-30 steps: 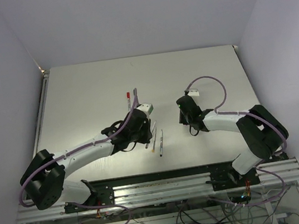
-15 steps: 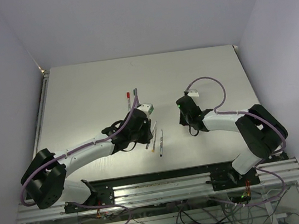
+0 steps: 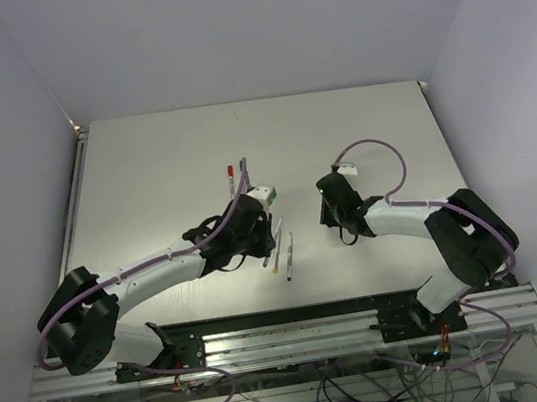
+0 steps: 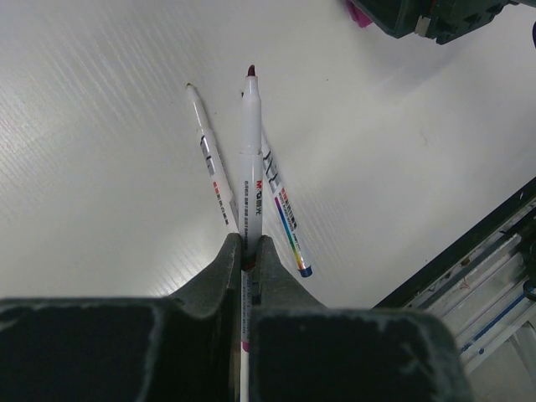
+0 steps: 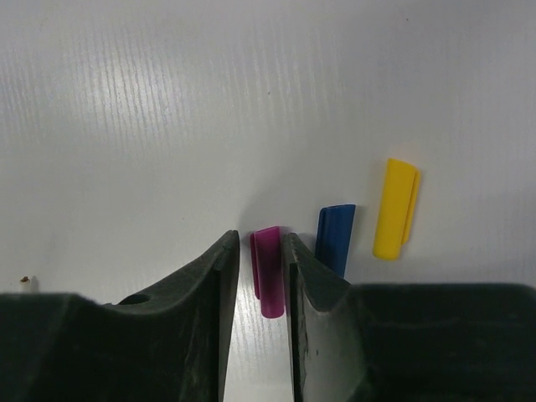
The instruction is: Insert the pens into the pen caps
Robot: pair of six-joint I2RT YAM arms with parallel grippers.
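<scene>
1. On the white table [image 3: 164,176], viewed from above, two robot arms reached inward from the near edge toward a small group of pens.
2. The left gripper [image 4: 249,244] was pinched fully closed on the barrel of the magenta-tipped pen [image 4: 250,159], a slim white stick. Its coloured tip pointed away from the wrist, toward the other arm.
3. Two loose pens lay on the table alongside the held one. The yellow-tipped pen [image 4: 208,163] angled off to one side, and the blue-tipped pen [image 4: 285,219] to the other.
4. The right gripper [image 5: 261,241] sat low over the table, its fingers only narrowly apart, one on each side of the magenta cap [image 5: 268,272]. The cap lay flat, and a thin strip of table showed between it and one finger, so the cap was not clamped.
5. The blue cap [image 5: 335,239] lay just beside that gripper, with the yellow cap [image 5: 395,208] near it but apart.
6. Farther back, two more pens [image 3: 231,181] lay side by side, one showing red at its far end.
</scene>
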